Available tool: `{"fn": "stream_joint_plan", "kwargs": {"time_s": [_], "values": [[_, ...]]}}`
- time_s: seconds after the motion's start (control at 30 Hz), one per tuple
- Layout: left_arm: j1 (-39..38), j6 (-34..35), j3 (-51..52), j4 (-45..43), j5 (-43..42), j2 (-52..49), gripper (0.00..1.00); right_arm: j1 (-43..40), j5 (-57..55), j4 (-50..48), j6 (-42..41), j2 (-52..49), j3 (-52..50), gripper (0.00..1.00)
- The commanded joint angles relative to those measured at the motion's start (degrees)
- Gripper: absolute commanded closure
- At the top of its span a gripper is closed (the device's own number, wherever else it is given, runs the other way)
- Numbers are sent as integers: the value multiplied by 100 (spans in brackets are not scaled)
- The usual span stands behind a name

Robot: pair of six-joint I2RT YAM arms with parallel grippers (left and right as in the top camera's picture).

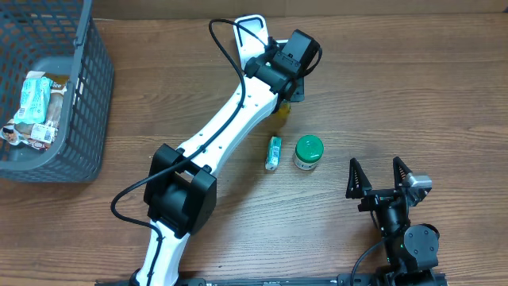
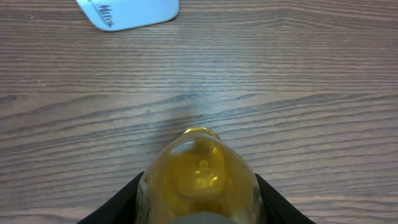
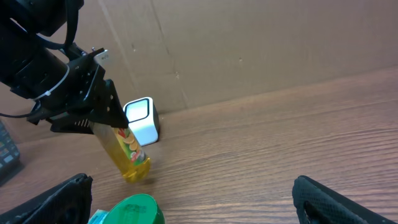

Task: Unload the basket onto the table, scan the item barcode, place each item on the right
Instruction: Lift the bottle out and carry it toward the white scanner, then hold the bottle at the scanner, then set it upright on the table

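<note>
A yellow bottle (image 1: 282, 109) with a fruit label hangs tilted in my left gripper (image 1: 287, 89), its base at or just above the wood; I cannot tell if it touches. In the left wrist view the bottle (image 2: 199, 158) fills the space between the black fingers (image 2: 127, 199), which press its sides. The white scanner (image 1: 252, 30) stands just behind it at the back edge, also visible as a white scanner (image 3: 142, 121) in the right wrist view beside the bottle (image 3: 127, 152). My right gripper (image 1: 379, 176) stands open and empty near the front right.
A green-lidded jar (image 1: 308, 152) and a small green-and-white tube (image 1: 273, 152) lie mid-table, between the two arms. A grey wire basket (image 1: 87, 95) at the left holds wrapped packets (image 1: 36, 107). A cardboard wall (image 3: 249, 43) backs the table.
</note>
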State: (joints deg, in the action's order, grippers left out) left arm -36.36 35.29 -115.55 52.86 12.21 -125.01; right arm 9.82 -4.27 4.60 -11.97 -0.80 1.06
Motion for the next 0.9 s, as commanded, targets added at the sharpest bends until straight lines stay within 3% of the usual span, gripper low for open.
{"fn": "stream_joint_plan", "kwargs": {"time_s": [0.0,0.37,0.87], "values": [[-52,114,-87,-76,24,-35,56,-20,33,-17,26,57,-61,0],[-192,-424,-87,-175,52,-35,55,-20,33,-17,26,57,-61,0],[-302,-658,-81,-179,400,-212,56,-20,33,-17,26,57,-61,0]]}}
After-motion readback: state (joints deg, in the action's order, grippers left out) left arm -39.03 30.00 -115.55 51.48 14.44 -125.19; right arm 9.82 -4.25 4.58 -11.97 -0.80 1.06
